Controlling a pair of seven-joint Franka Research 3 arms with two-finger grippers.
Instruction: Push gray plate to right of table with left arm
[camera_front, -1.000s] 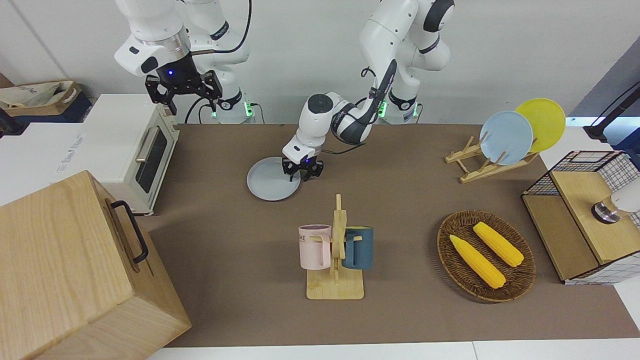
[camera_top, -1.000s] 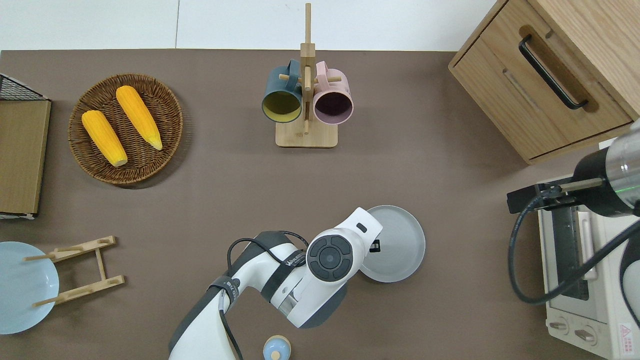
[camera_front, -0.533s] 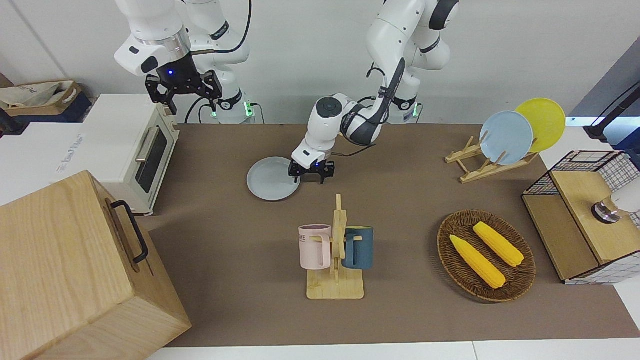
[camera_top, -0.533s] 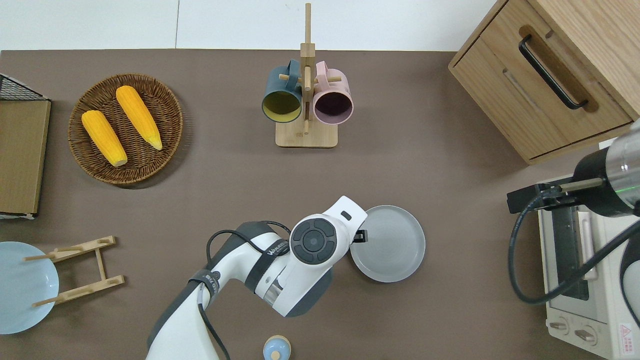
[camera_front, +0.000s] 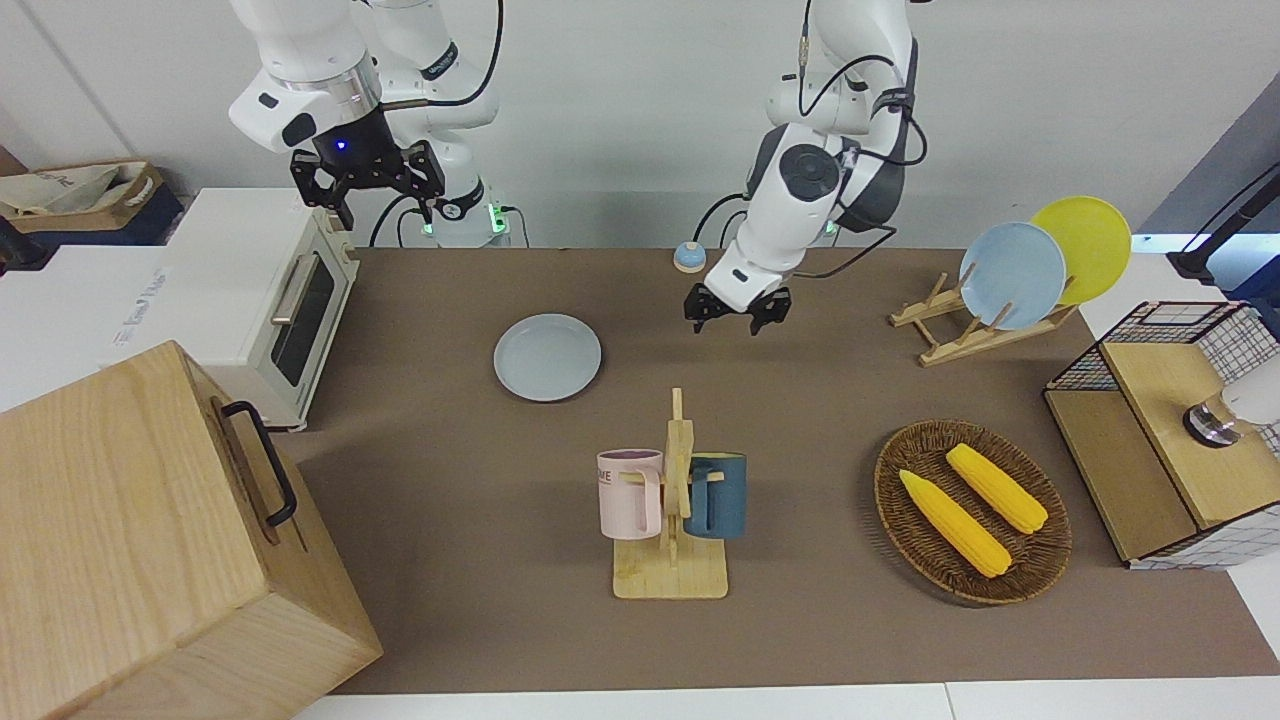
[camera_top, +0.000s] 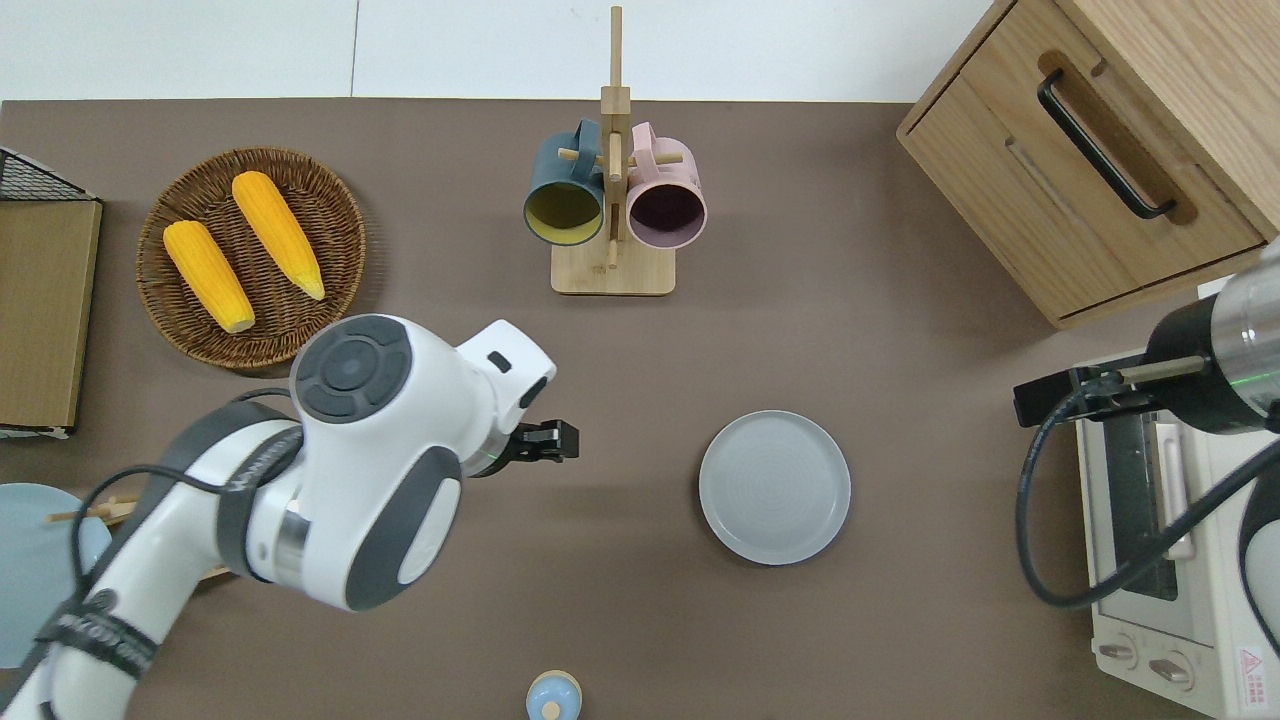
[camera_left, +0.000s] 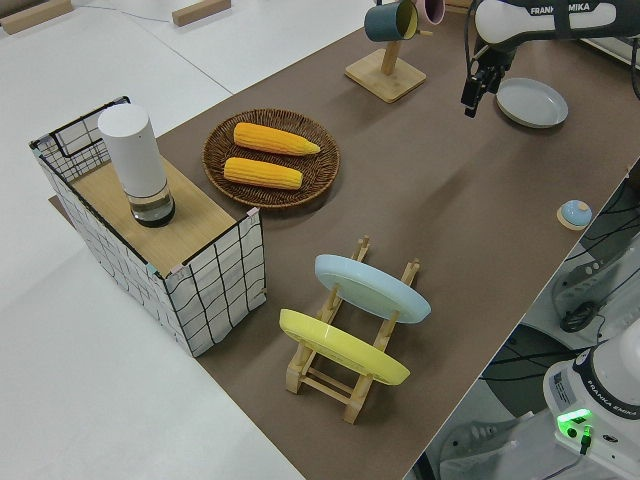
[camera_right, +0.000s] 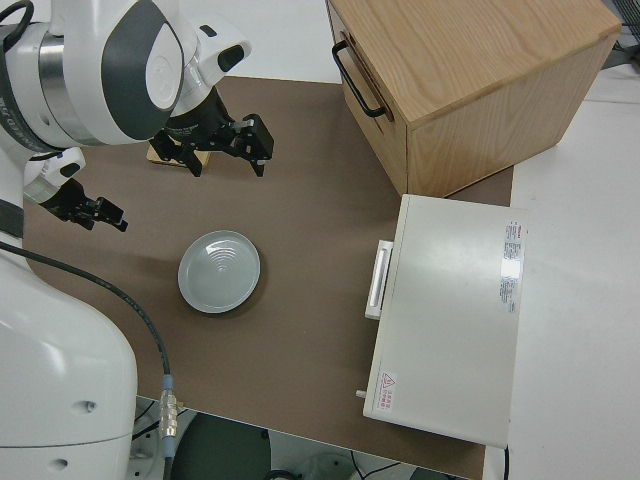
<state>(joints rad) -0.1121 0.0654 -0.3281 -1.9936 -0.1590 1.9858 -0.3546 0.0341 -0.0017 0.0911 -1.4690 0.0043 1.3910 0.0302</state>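
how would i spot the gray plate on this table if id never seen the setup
Start at the white toaster oven at the right arm's end of the table. The gray plate lies flat on the brown cover beside it, nearer to the robots than the mug stand. It is pale gray, and the only plate lying flat; the blue plate and yellow plate lean in a wooden rack.

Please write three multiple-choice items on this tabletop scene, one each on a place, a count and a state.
1. Where does the round pale gray plate lie?
A. flat on the brown table
B. in the wooden rack
C. in the basket

2. How many yellow corn cobs are in the round wicker basket?
A. one
B. two
C. three

3. The left arm's black gripper is:
A. clamped on the plate
B. apart from the plate, holding nothing
C. inside a mug

A: table shows all around it.
B: two lie side by side.
B: its jaws hold nothing.
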